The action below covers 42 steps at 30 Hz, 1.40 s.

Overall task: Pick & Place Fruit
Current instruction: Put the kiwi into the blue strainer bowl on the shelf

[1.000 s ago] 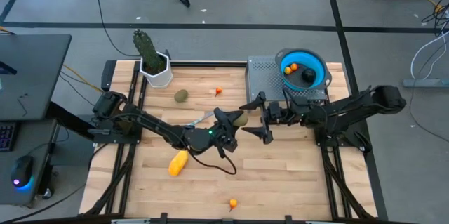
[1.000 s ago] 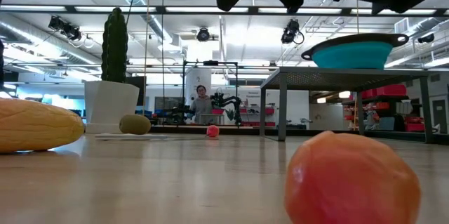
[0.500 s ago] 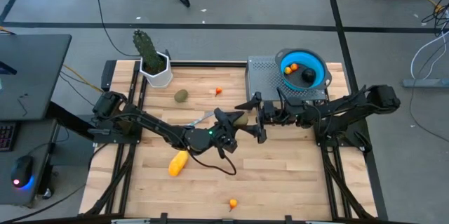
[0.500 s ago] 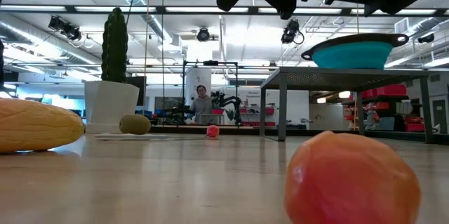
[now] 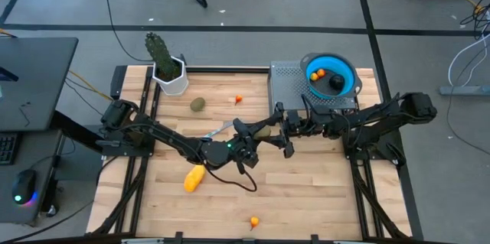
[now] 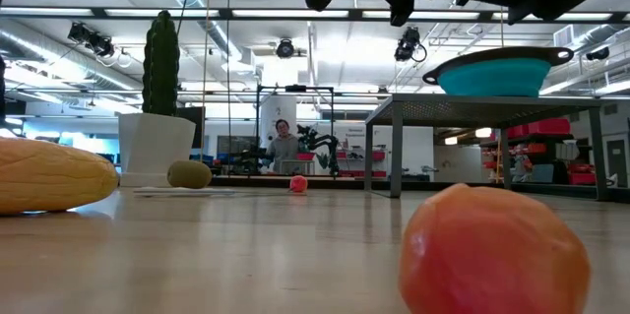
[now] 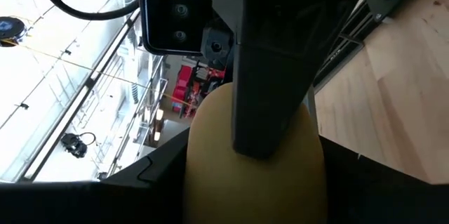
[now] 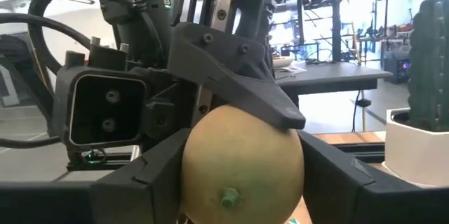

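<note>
Mid-table, above the boards, my two grippers meet over one olive-green fruit [image 5: 263, 131]. My left gripper [image 5: 259, 132] has its fingers clamped on it; in the left wrist view the fruit [image 7: 254, 164] fills the lower middle of the frame with a dark finger [image 7: 270, 62] lying across it. My right gripper [image 5: 282, 131] comes in from the other side, its fingers set around the same fruit; the right wrist view shows the fruit [image 8: 242, 162] between my dark fingers [image 8: 154, 175], with the left gripper's finger [image 8: 235, 76] pressed on top. Whether my right fingers are truly gripping or only touching, I cannot tell.

In the low view both arms hang dark along the upper edge, clear of the table [image 6: 246, 245].

The other fruit: the yellow piece [image 5: 194, 177] lies on the boards near my left arm. A second green oval [image 5: 197, 105] sits near the cactus pot [image 5: 171, 76]. One tiny orange [image 5: 239, 99] rests just beyond it, another [image 5: 254, 219] near the front edge. In the blue bowl [image 5: 348, 85] on the grey stand [image 5: 285, 83] lie the dark round fruit [image 5: 335, 82] and two small orange ones [image 5: 320, 74]. The knife [image 5: 218, 130] lies just beside my left gripper.
</note>
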Each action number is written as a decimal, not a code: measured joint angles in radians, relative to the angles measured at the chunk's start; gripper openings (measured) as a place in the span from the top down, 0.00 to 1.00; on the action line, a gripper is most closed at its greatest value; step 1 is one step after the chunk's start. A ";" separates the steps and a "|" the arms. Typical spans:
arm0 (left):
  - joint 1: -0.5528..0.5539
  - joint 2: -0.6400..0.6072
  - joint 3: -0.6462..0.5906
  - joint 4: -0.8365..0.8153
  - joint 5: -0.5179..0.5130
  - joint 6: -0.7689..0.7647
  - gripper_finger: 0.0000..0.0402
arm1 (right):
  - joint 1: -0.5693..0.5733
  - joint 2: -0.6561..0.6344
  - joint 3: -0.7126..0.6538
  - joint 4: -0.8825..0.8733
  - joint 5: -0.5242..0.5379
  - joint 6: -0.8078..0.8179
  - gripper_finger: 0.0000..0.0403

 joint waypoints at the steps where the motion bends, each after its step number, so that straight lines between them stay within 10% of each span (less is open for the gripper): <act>1: 0.000 0.000 0.000 0.000 -0.001 -0.002 0.41 | 0.000 0.000 0.000 0.000 -0.001 0.000 0.42; 22: -0.037 0.000 0.000 0.058 -0.080 -0.146 0.15 | -0.016 -0.118 0.001 -0.187 0.068 -0.042 0.42; 33: -0.066 0.000 0.000 0.189 -0.160 -0.216 0.11 | -0.016 -0.424 0.000 -0.613 0.433 -0.150 0.42; 42: 0.015 0.000 0.000 -0.017 0.068 -0.537 0.11 | -0.016 -0.694 0.000 -0.938 0.781 -0.166 0.42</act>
